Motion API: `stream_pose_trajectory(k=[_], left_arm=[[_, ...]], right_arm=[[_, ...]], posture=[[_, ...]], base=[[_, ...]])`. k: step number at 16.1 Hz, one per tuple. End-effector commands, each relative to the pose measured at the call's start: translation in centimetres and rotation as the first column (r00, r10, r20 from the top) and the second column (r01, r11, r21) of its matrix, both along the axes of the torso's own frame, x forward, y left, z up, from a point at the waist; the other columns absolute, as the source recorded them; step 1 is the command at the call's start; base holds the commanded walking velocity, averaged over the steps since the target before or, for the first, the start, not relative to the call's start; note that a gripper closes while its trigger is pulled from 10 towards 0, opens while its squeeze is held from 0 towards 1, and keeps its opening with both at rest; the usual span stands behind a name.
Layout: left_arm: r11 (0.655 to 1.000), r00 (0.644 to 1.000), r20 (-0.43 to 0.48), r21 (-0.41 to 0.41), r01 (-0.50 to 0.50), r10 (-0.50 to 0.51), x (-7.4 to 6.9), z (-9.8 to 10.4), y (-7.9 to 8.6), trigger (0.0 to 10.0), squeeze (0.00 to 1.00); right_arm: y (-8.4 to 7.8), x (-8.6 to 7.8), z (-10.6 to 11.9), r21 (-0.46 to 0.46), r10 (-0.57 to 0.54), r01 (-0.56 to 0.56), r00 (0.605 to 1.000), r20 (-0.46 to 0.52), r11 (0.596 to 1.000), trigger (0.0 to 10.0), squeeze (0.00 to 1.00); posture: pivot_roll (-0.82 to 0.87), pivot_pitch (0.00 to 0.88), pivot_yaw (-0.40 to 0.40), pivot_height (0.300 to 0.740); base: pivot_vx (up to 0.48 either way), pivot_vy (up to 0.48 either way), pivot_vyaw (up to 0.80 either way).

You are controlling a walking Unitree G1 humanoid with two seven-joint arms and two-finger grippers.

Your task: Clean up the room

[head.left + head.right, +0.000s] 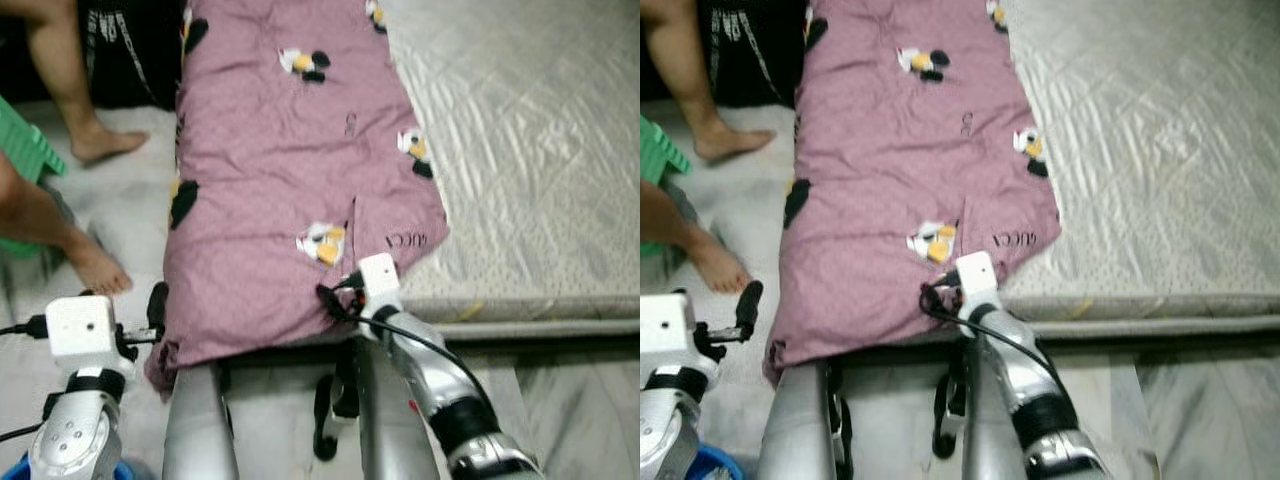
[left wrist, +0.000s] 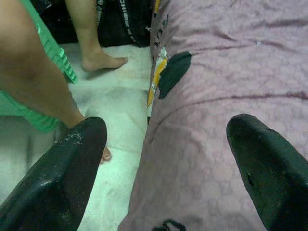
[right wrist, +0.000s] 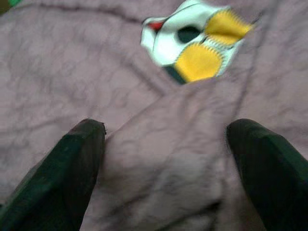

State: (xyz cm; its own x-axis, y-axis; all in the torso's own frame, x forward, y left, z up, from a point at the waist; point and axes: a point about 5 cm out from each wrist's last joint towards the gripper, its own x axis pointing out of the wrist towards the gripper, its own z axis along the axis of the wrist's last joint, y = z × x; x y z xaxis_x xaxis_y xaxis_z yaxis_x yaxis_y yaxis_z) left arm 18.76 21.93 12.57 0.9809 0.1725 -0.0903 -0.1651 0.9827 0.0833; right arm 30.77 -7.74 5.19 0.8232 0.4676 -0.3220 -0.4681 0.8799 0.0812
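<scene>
Left eye view had the pink quilt [image 1: 280,170] laid lengthwise along the left side of the mattress [image 1: 540,150], its near end draped over the mattress's front edge. The right gripper [image 3: 163,168] was spread wide over a raised fold of that quilt near the front edge — fingers [image 3: 72,163] either side of the ridge, apparently resting on the cloth, though the blur made contact hard to confirm. The left gripper [image 2: 163,168] hovered at the quilt's left edge, also spread wide, one finger over the floor [image 2: 120,101]. A person's bare feet [image 1: 100,145] stood on that floor — beside a green stool [image 1: 25,140].
</scene>
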Motion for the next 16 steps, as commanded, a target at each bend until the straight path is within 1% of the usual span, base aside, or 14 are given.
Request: stream_pose_trajectory(k=[1, 2, 3, 4, 5, 6, 8, 9, 10, 11, 12, 13, 15, 16], left_arm=[[1.0, 1.0, -0.011, 0.003, -0.012, 0.012, -0.4, 0.1, 0.1, 10.0, 0.0], [1.0, 1.0, -0.017, 0.004, -0.012, 0.012, -0.5, 0.1, 0.1, 10.0, 0.0], [1.0, 1.0, -0.017, 0.004, -0.011, 0.011, -0.5, 0.1, 0.0, 10.0, 0.0], [1.0, 1.0, -0.02, 0.005, -0.007, 0.007, -0.4, 0.2, 0.0, 10.0, 0.0], [1.0, 1.0, -0.021, 0.006, -0.004, 0.004, -0.2, 0.2, 0.0, 10.0, 0.0], [1.0, 1.0, -0.02, 0.007, 0.0, 0.0, 0.0, 0.3, 0.0, 10.0, 0.0], [1.0, 1.0, -0.019, 0.006, 0.007, -0.007, 0.3, 0.2, -0.1, 10.0, 0.0], [1.0, 1.0, -0.025, 0.001, 0.011, -0.011, 0.4, 0.1, -0.2, 10.0, 0.0], [1.0, 0.999, -0.038, -0.008, 0.015, -0.015, 0.6, -0.2, -0.3, 10.0, 0.0], [1.0, 0.999, -0.044, -0.012, 0.018, -0.019, 0.6, -0.4, -0.4, 10.0, 0.0], [1.0, 0.999, -0.044, -0.018, 0.025, -0.026, 0.9, -0.5, -0.6, 10.0, 0.0], [0.999, 0.999, -0.043, -0.02, 0.029, -0.03, 1.1, -0.5, -0.6, 10.0, 0.0], [0.999, 0.999, -0.038, -0.025, 0.034, -0.035, 1.7, -0.6, -0.8, 10.0, 0.0], [0.999, 0.999, -0.036, -0.026, 0.04, -0.041, 1.9, -0.7, -0.9, 10.0, 0.0]], right_arm=[[0.2, -0.1, -0.7, -0.019, 0.01, -0.01, 1.0, -0.025, 1.0, 10.0, 0.0], [1.0, 0.4, -0.7, -0.034, 0.004, -0.006, 0.999, -0.046, 0.999, 10.0, 0.0], [1.2, 0.5, -0.7, -0.045, 0.001, -0.003, 0.999, -0.052, 0.999, 10.0, 0.0], [1.6, 1.0, -0.8, -0.038, -0.038, 0.035, 0.995, -0.091, 0.999, 10.0, 0.0], [1.5, 1.2, -0.8, -0.034, -0.069, 0.065, 0.991, -0.117, 0.997, 10.0, 0.0], [1.0, 1.3, -1.1, -0.04, -0.123, 0.118, 0.981, -0.149, 0.992, 10.0, 0.0], [-0.7, 1.6, -1.6, -0.052, -0.243, 0.238, 0.951, -0.191, 0.97, 10.0, 0.0], [-2.0, 1.7, -1.9, -0.054, -0.322, 0.318, 0.92, -0.225, 0.946, 10.0, 0.0], [-4.2, 1.8, -2.1, -0.05, -0.453, 0.457, 0.85, -0.269, 0.888, 10.0, 0.0], [-5.3, 1.7, -2.1, -0.056, -0.499, 0.504, 0.824, -0.268, 0.862, 10.0, 0.0], [-7.0, 1.4, -2.3, -0.077, -0.568, 0.571, 0.774, -0.279, 0.817, 10.0, 0.0], [-8.4, 1.1, -2.3, -0.092, -0.62, 0.622, 0.733, -0.279, 0.777, 10.0, 0.0], [-10.4, 0.6, -2.1, -0.128, -0.685, 0.679, 0.681, -0.259, 0.723, 10.0, 0.0], [-11.4, 0.0, -2.1, -0.144, -0.712, 0.703, 0.653, -0.259, 0.697, 10.0, 0.0]], posture=[[0.2, 0.348, -0.121, 0.582], [0.2, 0.348, -0.12, 0.582], [0.2, 0.348, -0.12, 0.582], [0.21, 0.343, -0.117, 0.582], [0.2, 0.337, -0.115, 0.582], [0.2, 0.33, -0.113, 0.582], [0.19, 0.317, -0.11, 0.582], [0.19, 0.307, -0.111, 0.582], [0.18, 0.297, -0.111, 0.582], [0.18, 0.295, -0.112, 0.582], [0.17, 0.284, -0.114, 0.582], [0.16, 0.277, -0.114, 0.582], [0.15, 0.262, -0.116, 0.582], [0.15, 0.252, -0.113, 0.582]], base=[[0.0, 0.0, 0.0], [0.0, 0.0, 0.0], [0.0, 0.0, 0.0], [0.0, 0.0, 0.0], [0.0, 0.0, 0.0], [0.0, 0.0, 0.0], [0.0, 0.0, 0.0], [0.0, 0.0, 0.0], [0.0, 0.0, 0.0], [0.0, 0.0, 0.0], [0.0, 0.0, 0.0], [0.0, 0.0, 0.0], [0.0, 0.0, 0.0], [0.0, 0.0, 0.0]])
